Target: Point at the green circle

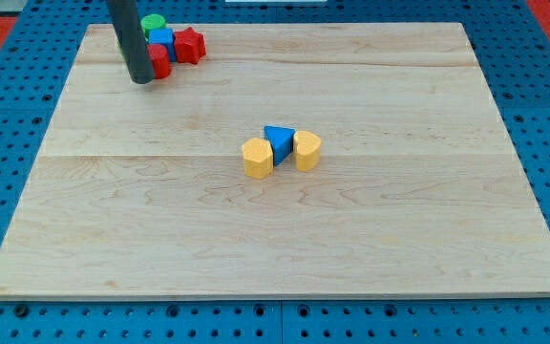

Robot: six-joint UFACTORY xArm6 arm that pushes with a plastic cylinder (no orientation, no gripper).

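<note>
A single camera looked down at a slant from the near edge of the wooden surface [285, 239], facing its far edge, set back enough that nearly all four edges showed

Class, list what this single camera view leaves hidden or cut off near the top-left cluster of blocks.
- Red block beside my tip: partly behind the rod, shape unclear.
- Green circle: its lower part is hidden by the blue block.
- Rod: upper part cut off by the view's top edge.
</note>
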